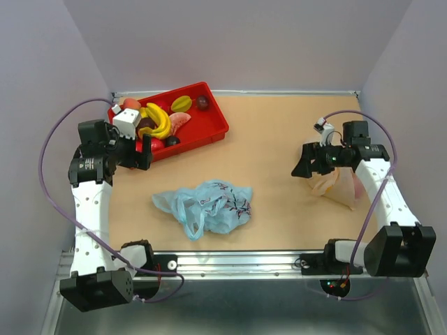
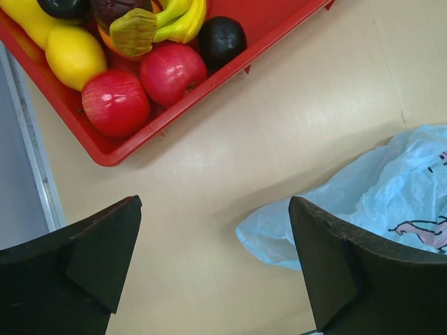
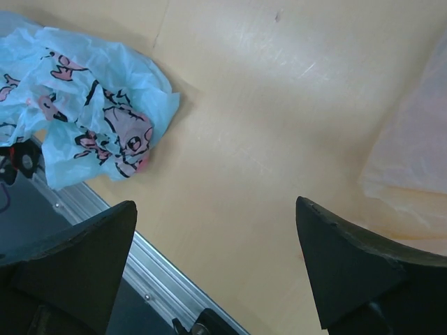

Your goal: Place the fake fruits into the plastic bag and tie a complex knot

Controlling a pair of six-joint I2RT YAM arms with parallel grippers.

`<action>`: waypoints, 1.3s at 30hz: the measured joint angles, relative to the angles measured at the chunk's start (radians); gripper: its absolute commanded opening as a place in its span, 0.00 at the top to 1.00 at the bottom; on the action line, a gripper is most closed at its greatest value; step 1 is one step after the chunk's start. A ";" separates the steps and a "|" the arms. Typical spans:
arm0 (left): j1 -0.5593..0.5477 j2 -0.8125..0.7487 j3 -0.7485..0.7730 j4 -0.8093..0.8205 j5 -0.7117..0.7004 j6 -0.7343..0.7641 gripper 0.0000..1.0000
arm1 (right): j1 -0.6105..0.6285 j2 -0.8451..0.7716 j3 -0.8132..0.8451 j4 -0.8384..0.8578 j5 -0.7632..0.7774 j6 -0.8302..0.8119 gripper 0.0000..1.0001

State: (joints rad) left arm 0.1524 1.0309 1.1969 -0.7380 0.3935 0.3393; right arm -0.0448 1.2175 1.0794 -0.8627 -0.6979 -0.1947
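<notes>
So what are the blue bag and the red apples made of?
The blue bag looks like thin plastic film: crinkly and half see-through. The red apples seem to be glossy plastic, with shiny highlights, but I can't be sure.

a pale wooden tabletop [image 1: 279, 209] closed in by plain walls [image 1: 237, 42]

the tabletop is light beige-brown, smooth and matt, and the wrist views show faint scratches and one thin straight line on it. three flat walls stand around it, the back wall, the left wall [image 1: 35, 77] and the right wall [image 1: 415, 77], all in the same pale greyish lilac. a thin white strip [image 1: 279, 91] runs along the far edge under the back wall. a silver metal rail [image 1: 237, 259] lies at the near edge, with a dark grey surface [image 1: 237, 307] below it. the light is soft and even, and shadows are weak.
</notes>
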 measured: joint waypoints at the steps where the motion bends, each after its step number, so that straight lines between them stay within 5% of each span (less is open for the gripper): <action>1: 0.000 -0.004 0.000 -0.001 0.006 0.012 0.01 | 0.000 0.011 -0.010 0.005 -0.020 0.000 0.00; 14: -0.246 -0.110 -0.080 -0.084 0.103 0.233 0.01 | 0.199 0.304 -0.062 0.155 -0.036 0.093 0.02; 23: -0.376 -0.063 -0.232 -0.101 0.109 0.328 0.01 | 0.364 0.541 -0.019 0.267 0.020 0.183 0.06; 33: -0.495 -0.016 -0.256 -0.078 0.110 0.378 0.01 | 0.433 0.631 0.068 0.317 -0.007 0.271 0.07; 39: -0.514 0.002 -0.269 -0.066 0.103 0.397 0.01 | 0.433 0.669 0.088 0.341 -0.029 0.299 0.31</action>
State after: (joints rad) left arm -0.3618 1.0328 0.9283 -0.8040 0.4965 0.7361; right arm 0.3882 1.8862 1.1671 -0.5220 -0.7273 0.1047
